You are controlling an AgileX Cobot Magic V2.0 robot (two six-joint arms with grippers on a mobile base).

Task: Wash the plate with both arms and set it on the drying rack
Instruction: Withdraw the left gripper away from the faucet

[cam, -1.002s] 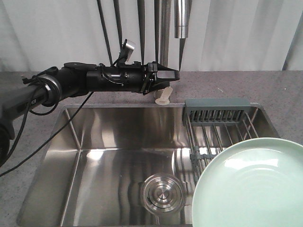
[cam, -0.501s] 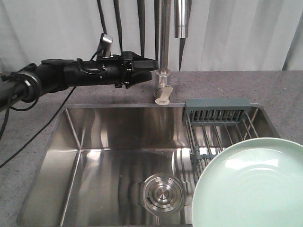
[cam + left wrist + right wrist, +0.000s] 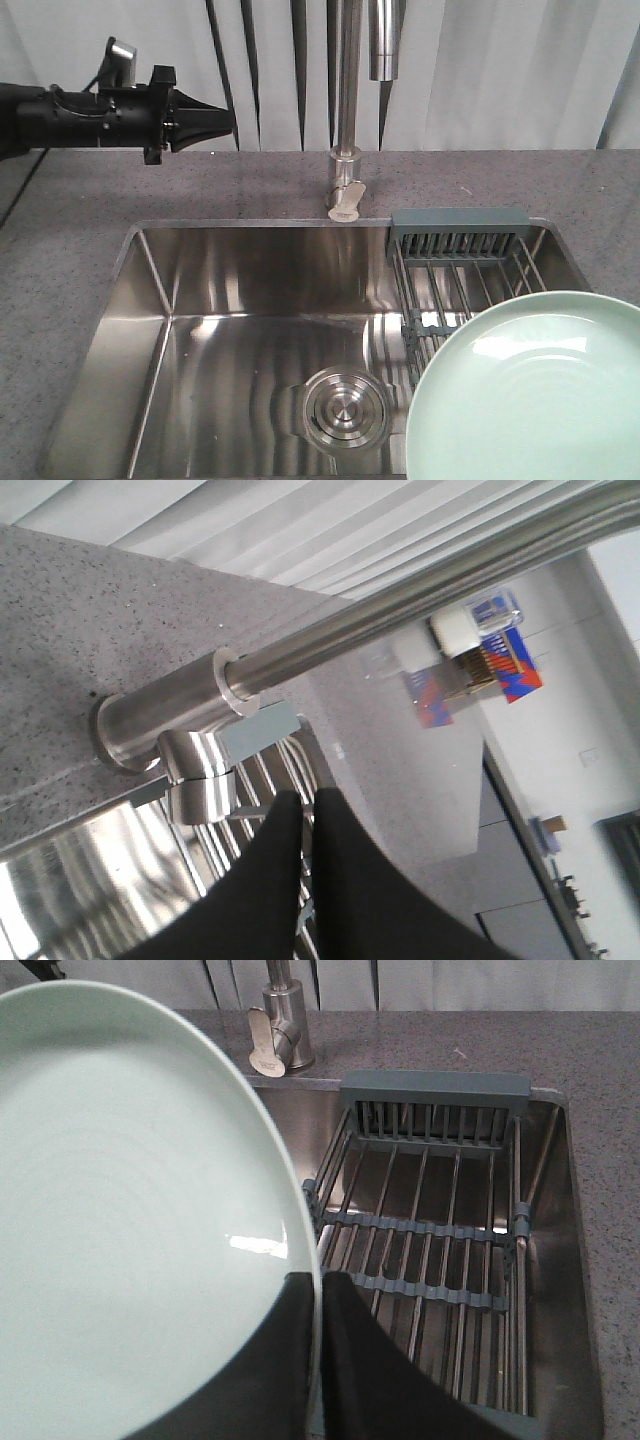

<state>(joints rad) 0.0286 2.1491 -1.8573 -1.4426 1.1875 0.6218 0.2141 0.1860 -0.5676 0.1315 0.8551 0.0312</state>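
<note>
Plate (image 3: 130,1210) rim pinched by right gripper (image 3: 320,1285), beside drying rack (image 3: 430,1226)

Front view: down into my sink (image 3: 150,300); left wrist: close on the faucet (image 3: 300,650); right wrist: over the drying rack (image 3: 430,1230). Faucet shared throughout.
</note>
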